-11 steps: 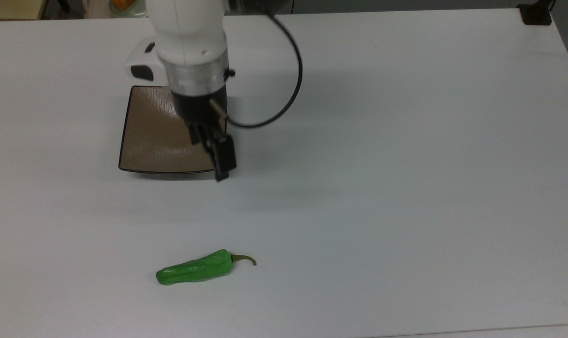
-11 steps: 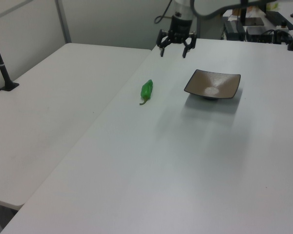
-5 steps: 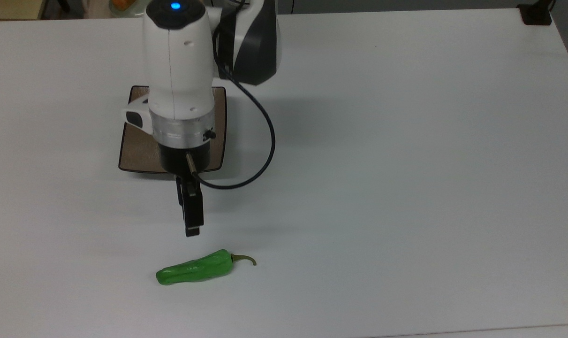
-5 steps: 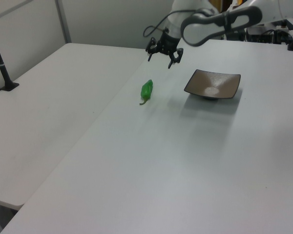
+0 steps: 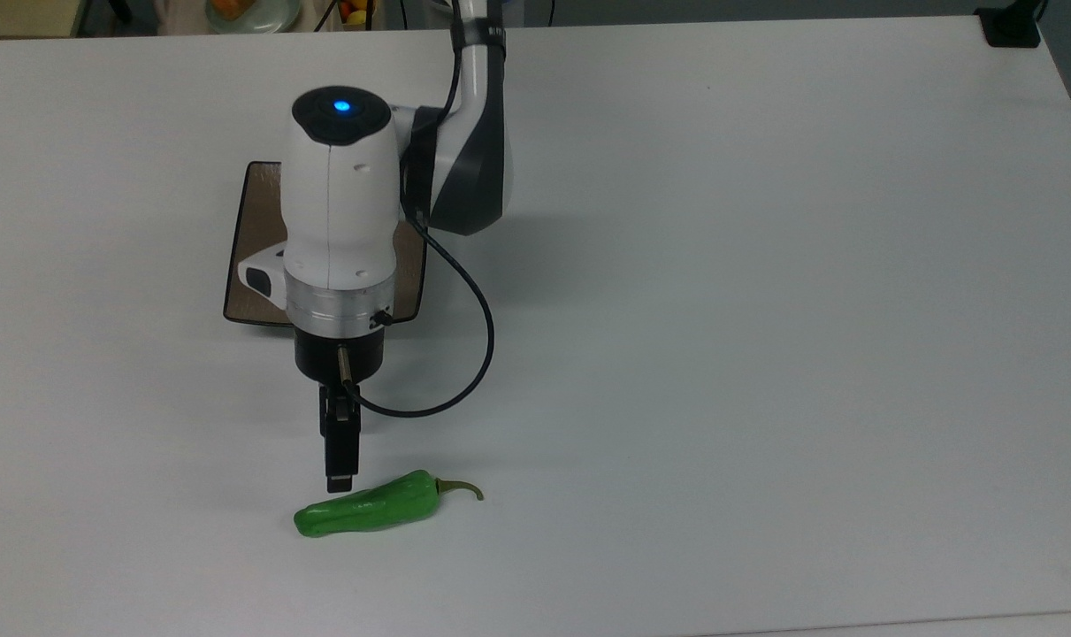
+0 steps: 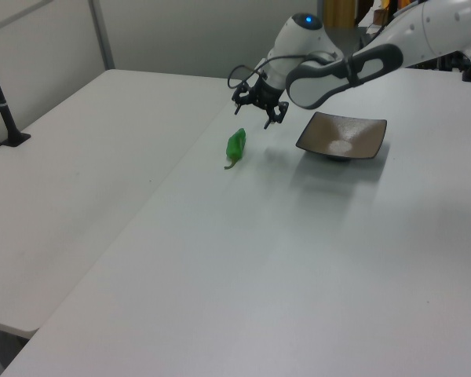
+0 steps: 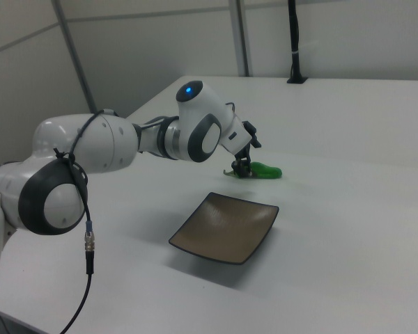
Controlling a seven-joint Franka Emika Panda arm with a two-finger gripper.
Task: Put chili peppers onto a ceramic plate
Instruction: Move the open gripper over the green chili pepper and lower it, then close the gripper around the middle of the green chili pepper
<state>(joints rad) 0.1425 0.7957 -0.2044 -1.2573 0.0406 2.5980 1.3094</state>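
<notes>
A plain white bench carries the scene, backed by pale grey wall panels in the left view and the right view; a second white table adjoins it on the left view's left.

Top view, left to right: the square, shallow, taupe-brown glazed ceramic plate with a thin dark rim lies on the bench, much of it covered by my white arm. A black cable loops from my wrist toward the top view's right. My end effector hangs below the plate's near edge, its tip just above the glossy bright-green chili pepper. The pepper lies flat on the bench, well apart from the plate, its blunt end toward the top view's left and its thin curved olive-brown stem toward the top view's right.

Left view, left to right: the pepper, then my end effector above and just beside it, fingers spread apart and holding nothing, then the plate.

Right view, left to right: my arm reaches across, the plate sits in front, and my end effector is poised just beside the pepper.
</notes>
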